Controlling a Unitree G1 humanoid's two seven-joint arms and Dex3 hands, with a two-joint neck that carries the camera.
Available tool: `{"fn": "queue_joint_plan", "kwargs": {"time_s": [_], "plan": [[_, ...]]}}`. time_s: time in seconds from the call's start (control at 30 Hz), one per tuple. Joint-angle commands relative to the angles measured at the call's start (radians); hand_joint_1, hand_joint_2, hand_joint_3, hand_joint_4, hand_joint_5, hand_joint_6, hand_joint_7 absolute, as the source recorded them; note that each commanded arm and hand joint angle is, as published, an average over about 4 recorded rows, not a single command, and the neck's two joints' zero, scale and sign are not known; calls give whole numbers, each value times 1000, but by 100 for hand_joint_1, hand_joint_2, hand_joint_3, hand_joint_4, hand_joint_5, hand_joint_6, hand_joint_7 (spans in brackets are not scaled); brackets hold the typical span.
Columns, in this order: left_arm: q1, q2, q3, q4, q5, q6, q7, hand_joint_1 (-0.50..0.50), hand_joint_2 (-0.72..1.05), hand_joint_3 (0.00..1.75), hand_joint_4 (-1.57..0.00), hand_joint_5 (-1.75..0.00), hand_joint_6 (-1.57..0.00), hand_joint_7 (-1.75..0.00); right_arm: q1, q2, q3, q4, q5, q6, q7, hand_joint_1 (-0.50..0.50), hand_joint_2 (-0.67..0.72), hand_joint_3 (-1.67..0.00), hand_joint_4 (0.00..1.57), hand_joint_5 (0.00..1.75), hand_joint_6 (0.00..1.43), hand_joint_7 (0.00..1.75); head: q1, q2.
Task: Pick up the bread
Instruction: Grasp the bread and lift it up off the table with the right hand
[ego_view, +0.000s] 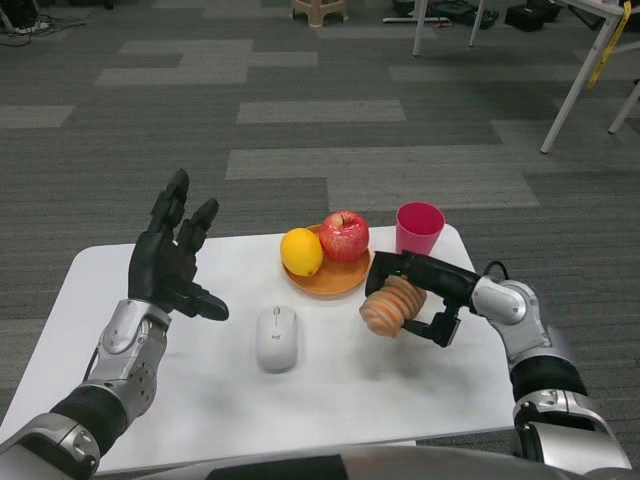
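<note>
The bread (392, 306), a ridged tan roll, is in the grasp of my right hand (425, 293) at the right of the white table (100, 290). The black fingers wrap over its top and far side, and the thumb curls under it at the right. Whether the roll touches the tabletop or is just above it, I cannot tell. My left hand (172, 260) is raised over the left part of the table with its fingers spread and nothing in it.
An orange plate (322, 281) behind the bread carries a lemon (301, 251) and a red apple (344, 235). A pink cup (419, 229) stands at the far right edge. A white computer mouse (277, 338) lies mid-table. Table legs and a stool stand on the carpet beyond.
</note>
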Motion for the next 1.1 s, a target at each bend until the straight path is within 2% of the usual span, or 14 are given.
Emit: {"fn": "queue_joint_plan", "kwargs": {"time_s": [0.03,0.27,0.43,0.57,0.77,0.83,1.03,1.1], "plan": [[0,8,-1,-2,1,-4,-4,50,-37,9,0,-41,0,0,34,-11,15,-50,128,55,5,-17,-29,-151,0,97,51,154,7,8],[3,8,0,-3,1,-4,-4,50,-37,9,0,-41,0,0,99,4,67,-176,405,195,-9,-17,-29,-151,0,97,52,154,24,27],[3,5,-3,-3,3,-4,-4,50,-37,9,0,-41,0,0,143,12,164,-274,576,218,-76,-17,-29,-151,0,95,54,154,30,33],[3,3,-5,-3,3,-4,-4,50,-37,9,0,-41,0,0,155,27,208,-313,619,225,-128,-17,-32,-151,0,97,58,154,35,41],[3,-1,-6,-5,6,-4,-4,50,-37,9,0,-41,0,0,157,113,244,-380,648,230,-147,-17,-35,-151,0,97,63,154,39,46],[3,-1,-6,-5,7,-4,-4,50,-37,9,0,-41,0,0,155,129,252,-390,652,232,-151,-17,-35,-151,0,97,63,154,41,47],[4,-1,-3,-21,11,-4,-4,50,-37,9,0,-41,0,0,155,146,279,-426,666,232,-219,-17,-35,-151,0,97,69,154,46,56],[5,-1,-3,-28,13,-4,-4,50,-37,9,0,-41,0,0,152,148,291,-439,670,233,-242,-17,-38,-151,0,92,70,154,47,58]]}}
